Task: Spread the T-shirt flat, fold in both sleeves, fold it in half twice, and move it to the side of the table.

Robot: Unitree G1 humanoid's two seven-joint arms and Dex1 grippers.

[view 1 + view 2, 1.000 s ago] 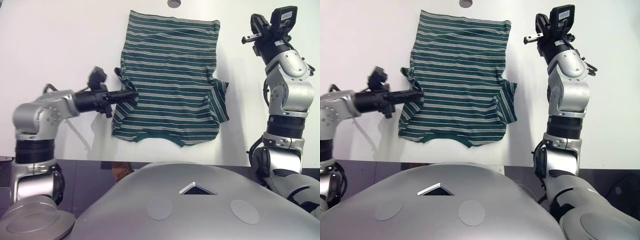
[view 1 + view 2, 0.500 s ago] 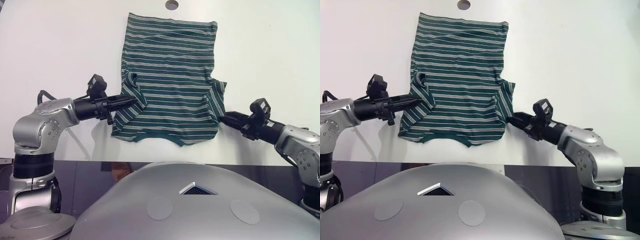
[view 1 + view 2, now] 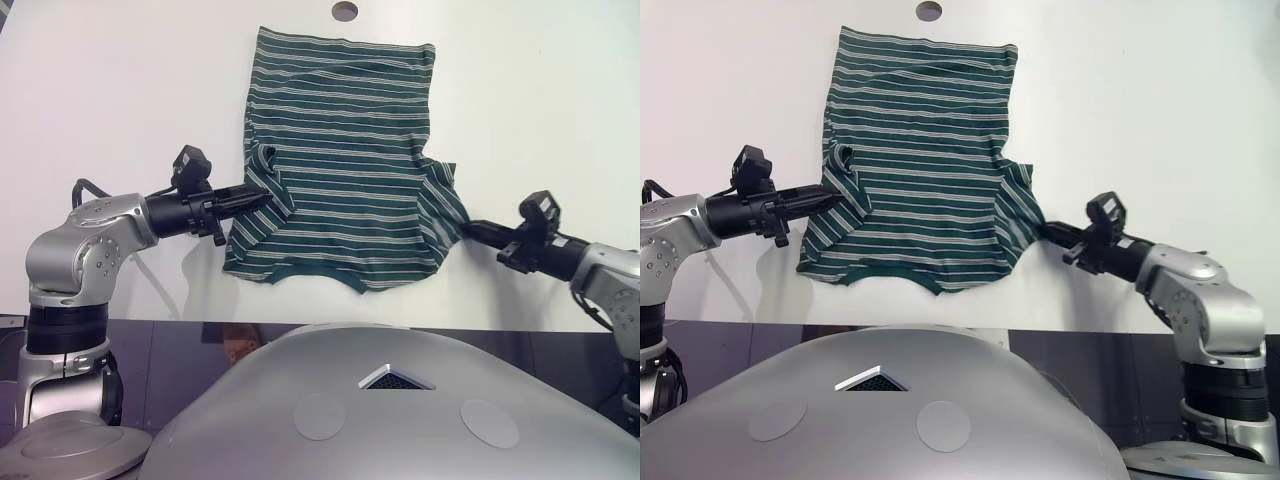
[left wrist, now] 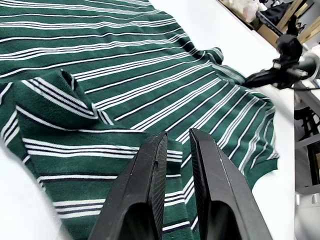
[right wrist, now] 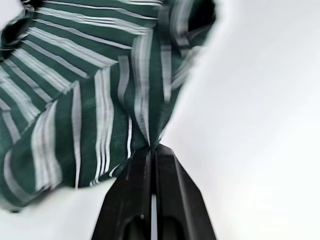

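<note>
Nearest, the T-shirt (image 3: 340,150) lies collar-end toward the robot at mid-table (image 3: 120,80), with the right gripper (image 5: 152,146) clenched on its right sleeve and the left gripper (image 4: 178,132), jaws narrowly parted and unloaded, at the folded-in left sleeve.

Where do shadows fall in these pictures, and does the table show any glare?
Right wrist view: the lifted edge of the T-shirt casts a soft grey shadow on the table, which is otherwise evenly bright. Left wrist view: the folded sleeve is darker along its crease.
</note>
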